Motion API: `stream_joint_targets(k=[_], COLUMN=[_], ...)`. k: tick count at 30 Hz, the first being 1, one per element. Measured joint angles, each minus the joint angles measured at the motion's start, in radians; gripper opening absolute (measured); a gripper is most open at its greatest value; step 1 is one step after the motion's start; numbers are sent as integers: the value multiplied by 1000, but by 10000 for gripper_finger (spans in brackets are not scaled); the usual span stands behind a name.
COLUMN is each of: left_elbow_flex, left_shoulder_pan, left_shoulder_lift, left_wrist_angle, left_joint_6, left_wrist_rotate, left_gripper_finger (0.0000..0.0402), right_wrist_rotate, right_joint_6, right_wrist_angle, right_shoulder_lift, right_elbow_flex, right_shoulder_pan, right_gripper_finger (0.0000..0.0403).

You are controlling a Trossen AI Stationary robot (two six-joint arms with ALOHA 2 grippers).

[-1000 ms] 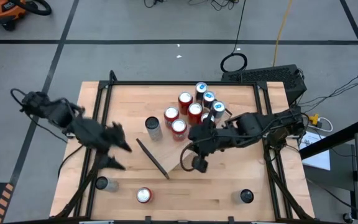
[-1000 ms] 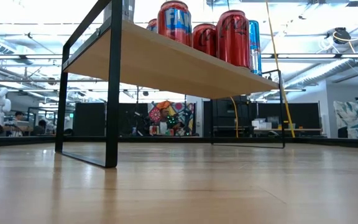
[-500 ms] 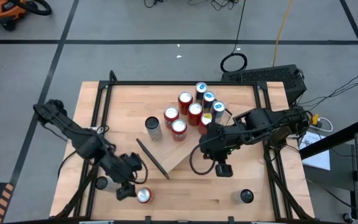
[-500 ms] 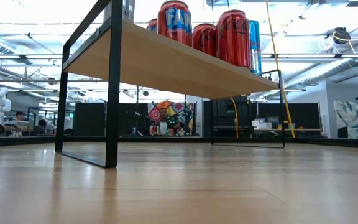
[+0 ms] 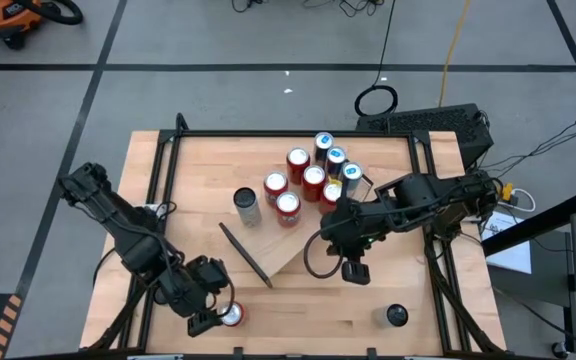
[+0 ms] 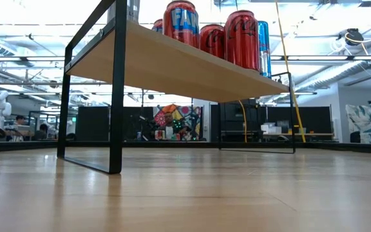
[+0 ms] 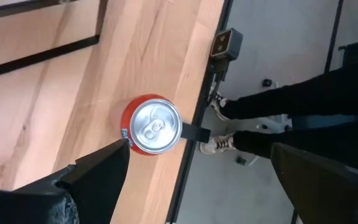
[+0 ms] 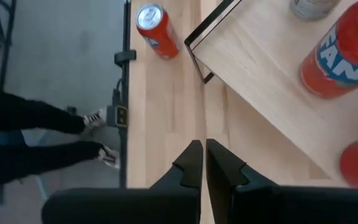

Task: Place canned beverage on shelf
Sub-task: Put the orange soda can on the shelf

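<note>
grey floor and cables surround the wooden counter, and on it stands the shelf, a light board on black brackets. much of the job looks done: nine cans already stand on the shelf, a cluster of red and blue ones towards its far end and a silver can a little apart from them. in the low view the red cans stand upright along the board.

three cans are still off the shelf, down on the counter near its front edge: a red can, a dark can to the left of it, and another dark can over on the right.

left tool hangs just beside the red can, its fingers spread wide and holding nothing; the wrist view shows that can upright by the counter's edge, between the fingers' line and not yet gripped. judging by this, that can is the next to go, and the grasp, lift and placing are all still ahead.

right tool waits over the counter just past the shelf's end, fingers pressed together and empty. a person's legs show beyond the counter's edge.
</note>
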Motion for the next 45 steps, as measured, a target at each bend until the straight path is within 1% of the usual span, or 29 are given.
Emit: stream_joint_targets(k=[4, 7, 9, 13, 18, 21, 25, 27, 33, 36, 41, 45], left_elbow_flex=[0, 0, 0, 0, 0, 0, 0, 0, 0, 0, 0, -14], left_shoulder_pan=[-3, -2, -7, -46, -104, -153, -193, -205, -212, -195, -172, -144], left_shoulder_lift=[0, 1, 8, 27, 55, 74, 108, 129, 197, 218, 219, 220], left_wrist_angle=[0, -1, -1, 3, 5, 5, 10, 14, 61, 65, 54, 62], left_joint_6=[7, 7, 29, 80, 90, 130, 169, 189, 234, 216, 210, 244], left_wrist_rotate=[-7, -31, -57, -162, -230, -281, -293, -300, -285, -272, -298, -275], left_gripper_finger=[393, 393, 393, 393, 393, 393, 393, 393, 393, 393, 393, 393], right_wrist_rotate=[0, 6, 50, 149, 236, 304, 391, 417, 420, 416, 416, 416], right_joint_6=[110, 204, 256, 372, 513, 570, 632, 655, 664, 674, 680, 682], right_wrist_angle=[27, 44, 58, 88, 125, 149, 178, 184, 215, 219, 238, 254], right_shoulder_lift=[0, 0, 0, 0, 2, 7, 15, 20, 44, 60, 80, 91], right_elbow_flex=[0, 0, 0, -1, -1, -1, -1, -2, -2, -2, -2, -2], right_shoulder_pan=[0, 4, 16, 56, 127, 172, 215, 229, 252, 261, 276, 285], right_gripper_finger=[0, 0, 0, 0, 0, 0, 0, 0, 0, 0, 0, 0])
